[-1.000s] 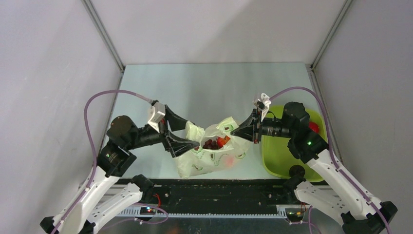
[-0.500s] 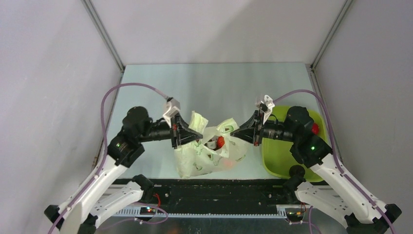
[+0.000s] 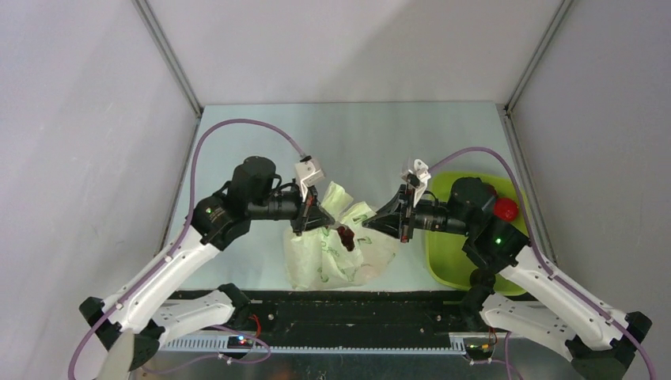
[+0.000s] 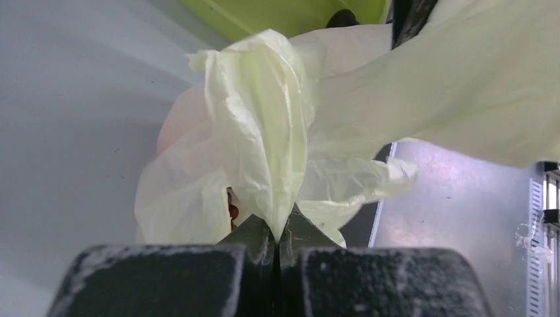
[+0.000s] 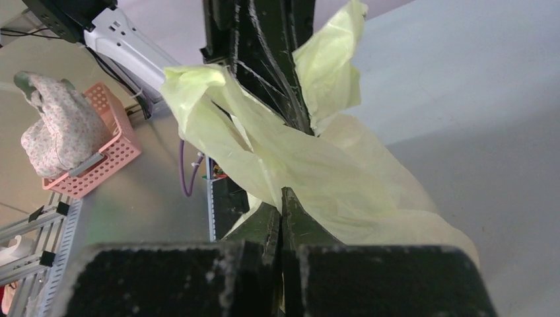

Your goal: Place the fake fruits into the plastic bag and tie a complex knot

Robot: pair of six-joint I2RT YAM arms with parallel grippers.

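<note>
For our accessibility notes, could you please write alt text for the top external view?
Two robot arms pinch the mouth of a pale printed plastic bag from opposite sides, left gripper and right gripper both shut on its film. A dark fake fruit shows in the opening; a red fruit lies in the lime-green tray.

L hand [image 3: 307,226] left of bag [image 3: 339,260], R hand [image 3: 373,225] right, tray [image 3: 441,265] rightmost.
</note>
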